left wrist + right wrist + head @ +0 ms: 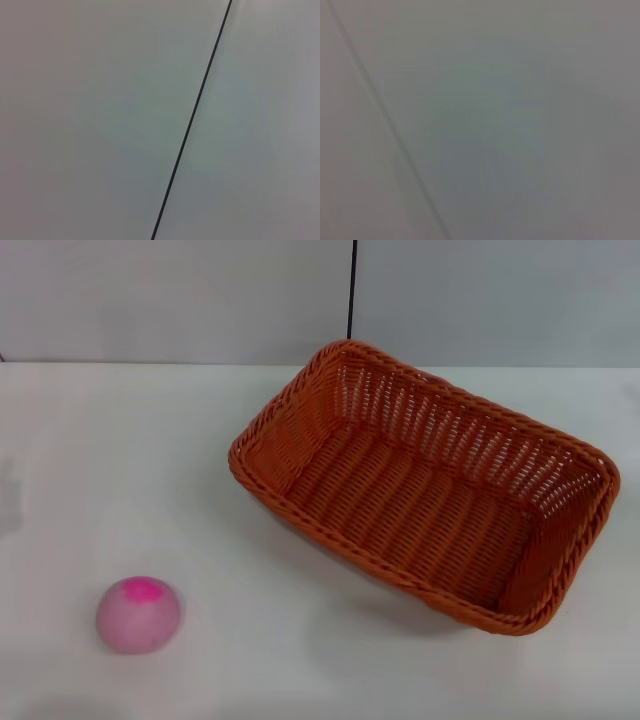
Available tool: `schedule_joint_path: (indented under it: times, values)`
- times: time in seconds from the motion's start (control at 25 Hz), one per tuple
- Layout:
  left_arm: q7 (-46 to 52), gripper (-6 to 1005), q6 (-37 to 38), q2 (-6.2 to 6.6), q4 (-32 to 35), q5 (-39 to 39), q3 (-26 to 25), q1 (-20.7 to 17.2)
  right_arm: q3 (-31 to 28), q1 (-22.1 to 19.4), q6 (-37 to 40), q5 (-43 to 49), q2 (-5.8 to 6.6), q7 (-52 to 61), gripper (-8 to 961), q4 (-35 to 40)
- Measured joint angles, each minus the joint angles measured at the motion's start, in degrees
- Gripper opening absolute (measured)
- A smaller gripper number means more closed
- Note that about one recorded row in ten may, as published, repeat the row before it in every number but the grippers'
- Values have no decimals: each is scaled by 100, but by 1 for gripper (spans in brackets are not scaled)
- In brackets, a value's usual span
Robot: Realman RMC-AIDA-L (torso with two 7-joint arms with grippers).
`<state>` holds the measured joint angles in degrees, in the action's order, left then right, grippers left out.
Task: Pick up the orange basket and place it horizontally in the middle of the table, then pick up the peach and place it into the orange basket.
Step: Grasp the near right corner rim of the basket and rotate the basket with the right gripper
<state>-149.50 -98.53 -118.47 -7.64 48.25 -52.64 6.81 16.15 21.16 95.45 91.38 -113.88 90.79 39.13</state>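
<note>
Orange wicker of the orange basket [425,490] is seen askew toward the far right of the desk [120,460], long axis diagonal, the peach [139,614] near the front left edge; neither claw is shown, its state untellable.

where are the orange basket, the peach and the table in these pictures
orange basket [400,490], head view, on the woven flat bottom inside it
peach [139,615], head view, on the middle of its pale pink body below the magenta patch
table [120,460], head view, on bare white top left of the basket
</note>
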Motion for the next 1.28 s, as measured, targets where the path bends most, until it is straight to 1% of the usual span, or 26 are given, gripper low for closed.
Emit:
schedule_joint_path:
  times: [0.04,0.08,0.2,0.24,0.28,0.4,0.44,0.48,0.6,0.64,0.68,0.72,0.76,0.8,0.84,0.88,1.04,1.08,1.2,1.24,1.28]
  values:
    - [0,436,-6,-1,0,0,0,-15,205,158,3,524,73,743,432,700]
    - [0,436,-7,-1,0,0,0,-18,205,158,3,524,73,743,432,700]
    - [-1,437,-8,-3,0,0,0,-23,417,412,18,1158,139,1569,433,1475]
    - [-1,437,-7,-8,-1,-1,0,-23,669,584,108,1548,190,2007,433,1879]
    - [-1,437,-7,-8,-1,-1,0,-23,669,584,108,1548,190,2007,468,1879]
    - [-1,437,-3,-10,-1,2,0,-30,1094,899,274,2245,273,2608,574,2344]
    - [-1,437,5,-10,-8,0,0,-30,1322,1191,413,2812,342,2909,609,2531]
    - [-1,437,15,-10,-18,-1,0,-30,1322,1191,413,2812,342,2909,610,2531]
    - [-1,437,30,-11,-18,0,0,-30,1588,1631,603,3619,452,3062,614,2562]
    - [-1,437,37,-14,-13,0,0,-25,1782,1882,632,4115,492,3032,615,2525]
    - [-1,438,47,-17,-6,-1,0,-15,1782,1882,632,4115,492,3032,617,2525]
    - [-1,438,54,-18,-4,0,0,-13,2009,2049,541,4440,500,2951,618,2503]
    - [-1,438,65,-20,-1,-1,0,-10,2119,2090,481,4499,497,2918,614,2501]
    - [-1,438,74,-20,0,0,2,-10,2119,2090,481,4499,497,2918,610,2501]
    - [-1,438,78,-20,0,0,6,-15,2327,2137,384,4535,480,2878,607,2499]
    - [-1,438,78,-20,0,0,6,-15,2327,2137,384,4535,480,2878,603,2499]
    - [3,437,94,-18,0,0,8,-40,2722,2161,142,4547,442,2866,587,2391]
    - [3,437,94,-18,0,0,8,-40,2722,2161,142,4547,442,2866,584,2391]
    - [53,436,103,-18,0,-1,9,-47,2933,2153,-66,4588,362,2865,572,2317]
    - [69,436,111,-18,-2,-1,9,-49,3006,2138,-168,4673,295,2865,568,2317]
    - [69,437,111,-18,-2,-1,9,-49,3006,2138,-168,4673,295,2865,564,2317]
